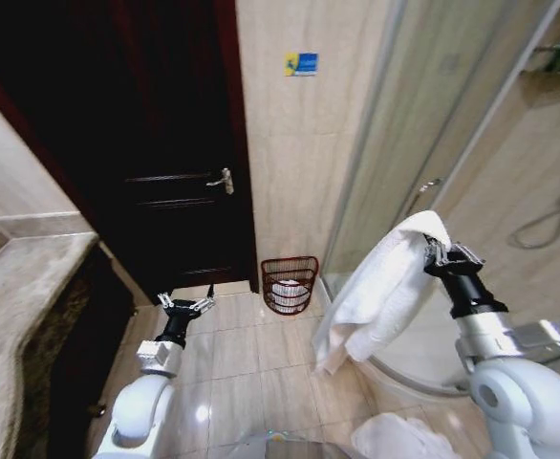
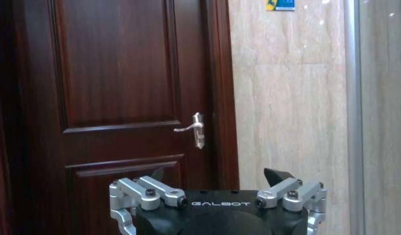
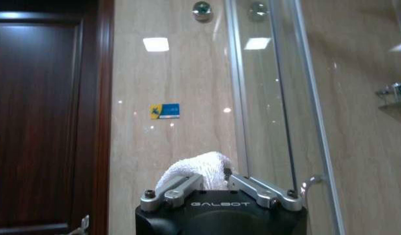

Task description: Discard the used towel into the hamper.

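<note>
Bathroom scene, left to right: the left gripper (image 1: 186, 306), fingers spread and carrying nothing, hangs low before the dark wooden door (image 1: 156, 143). Against the wall between door and shower glass (image 1: 423, 124) stands the hamper (image 1: 290, 284), on the tiled floor (image 1: 242, 354) with something white already inside. Farther right, the right gripper (image 1: 437, 251) pinches the white towel (image 1: 380, 287) by its top fold, held high, well apart from the hamper. The cloth looks soft, limp and light; it droops in long folds and would likely swing and brush the shower glass beside it. Another white cloth (image 1: 395, 438) lies on the floor nearby.
</note>
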Controlling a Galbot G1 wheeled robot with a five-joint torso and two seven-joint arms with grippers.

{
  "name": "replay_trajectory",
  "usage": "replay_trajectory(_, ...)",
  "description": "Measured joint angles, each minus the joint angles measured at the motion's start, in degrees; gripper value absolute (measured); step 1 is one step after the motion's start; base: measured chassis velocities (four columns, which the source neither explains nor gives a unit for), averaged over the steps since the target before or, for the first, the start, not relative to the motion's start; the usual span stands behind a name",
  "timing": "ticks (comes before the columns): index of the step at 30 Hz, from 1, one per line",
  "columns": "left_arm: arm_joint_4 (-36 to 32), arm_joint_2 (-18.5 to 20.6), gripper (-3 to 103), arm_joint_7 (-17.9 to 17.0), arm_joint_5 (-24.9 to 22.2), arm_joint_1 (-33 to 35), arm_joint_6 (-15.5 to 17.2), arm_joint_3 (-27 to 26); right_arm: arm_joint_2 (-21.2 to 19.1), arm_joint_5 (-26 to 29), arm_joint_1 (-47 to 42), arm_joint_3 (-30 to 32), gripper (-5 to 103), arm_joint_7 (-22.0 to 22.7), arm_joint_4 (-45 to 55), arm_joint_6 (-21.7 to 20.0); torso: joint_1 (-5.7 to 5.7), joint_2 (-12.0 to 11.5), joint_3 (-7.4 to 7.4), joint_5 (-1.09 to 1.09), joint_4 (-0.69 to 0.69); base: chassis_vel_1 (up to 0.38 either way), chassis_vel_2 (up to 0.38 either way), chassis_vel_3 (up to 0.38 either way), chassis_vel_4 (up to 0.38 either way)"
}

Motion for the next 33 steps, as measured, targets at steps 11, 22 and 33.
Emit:
replay_trajectory(11, 1.65, -0.06, 100, -0.02, 1.61, 1.14, -0.45, -0.23, 3.98, -3.86, 13.31, -9.13, 3, -1.00, -13.36, 4.87, 0.00, 0.00, 0.01, -0.01, 0.02, 0.000, 0.000, 0.000, 0.000)
replay_trajectory(22, 2.73, -1.05, 100, -0.72, 2.33, 1.91, -1.58, -1.07, 2.30, -5.57, 29.34, -17.09, 3, 3.50, -21.43, 4.67, 0.01, 0.00, 0.01, 0.00, 0.01, 0.000, 0.000, 0.000, 0.000)
replay_trajectory(33, 2.67, -1.19, 100, -1.01, 2.67, 2.45, -2.11, -1.28, -0.88, -0.30, 44.26, -21.14, 3, 7.18, -25.95, 1.41, 0.01, 0.00, 0.00, 0.00, 0.02, 0.000, 0.000, 0.000, 0.000)
